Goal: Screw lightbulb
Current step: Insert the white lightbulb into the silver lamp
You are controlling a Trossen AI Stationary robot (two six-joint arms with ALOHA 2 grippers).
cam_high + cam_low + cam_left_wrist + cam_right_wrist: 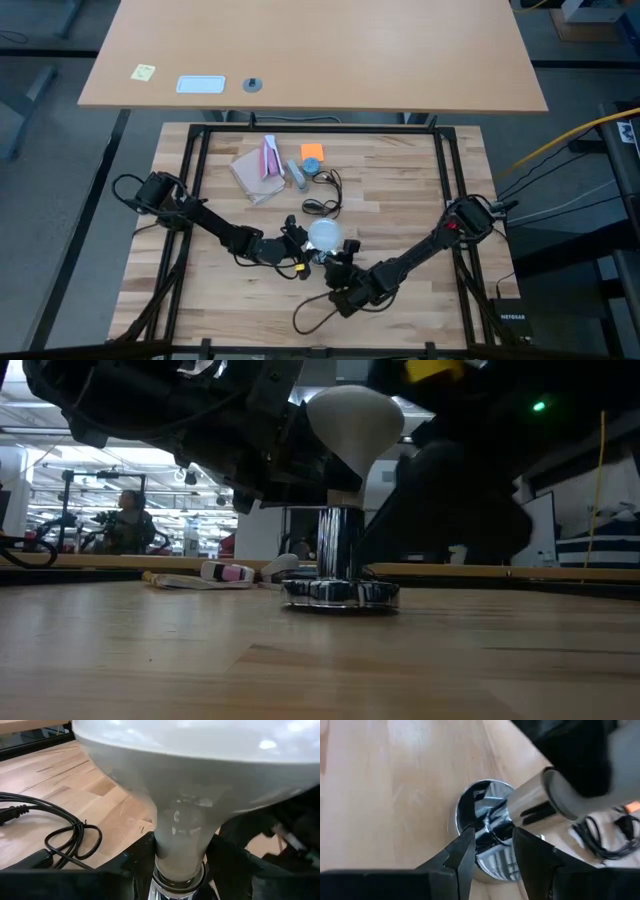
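From above, both arms are reaching to the middle of the wooden worktop (400,180). The lightbulb (324,236) is sitting between them, with the left tool (304,252) just beside it on one side and the right tool (338,268) just beside it on the other. A coiled black cord (322,205) is lying near, toward the far edge.

At table height, the lightbulb (353,422) is standing upright with its globe on top, above a chrome socket (340,565) whose round base is resting on the worktop (200,650).

The left wrist camera is showing the left tool's fingers (132,862) closing on the lightbulb's pale neck (180,850), one on each side.

The right wrist camera is showing the right tool (492,852) just short of the chrome socket (487,827) at its stem, its fingers (462,852) partly open.
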